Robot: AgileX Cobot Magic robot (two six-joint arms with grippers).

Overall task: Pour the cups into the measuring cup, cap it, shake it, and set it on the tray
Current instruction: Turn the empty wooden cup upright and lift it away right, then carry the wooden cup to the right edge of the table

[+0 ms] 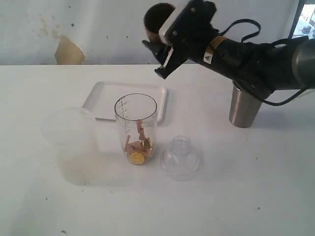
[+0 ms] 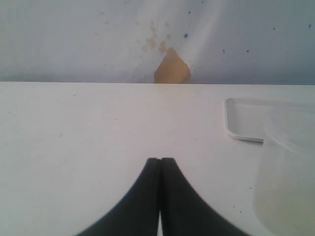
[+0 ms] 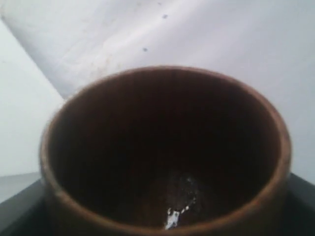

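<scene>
The right gripper (image 1: 155,49) is clamped on the small rounded brown wooden cup (image 1: 158,17), raised well clear of the white table (image 1: 246,196). In the right wrist view the cup looks almost empty. The left gripper (image 2: 160,167) has its fingers pressed together on nothing.

The tall clear graduated plastic measuring cup (image 1: 136,123) stands upright just in front of the flat white rectangular tray (image 1: 101,98). It stands between the wide frosted plastic cup (image 1: 69,142) and the clear domed cap (image 1: 180,157), and holds small yellow and brown pieces.

The tapered brushed-steel tumbler (image 1: 244,105) stands well apart. It is probably rigid, smooth and slippery: grip it across the mid-wall, squarely, and lift it upright
</scene>
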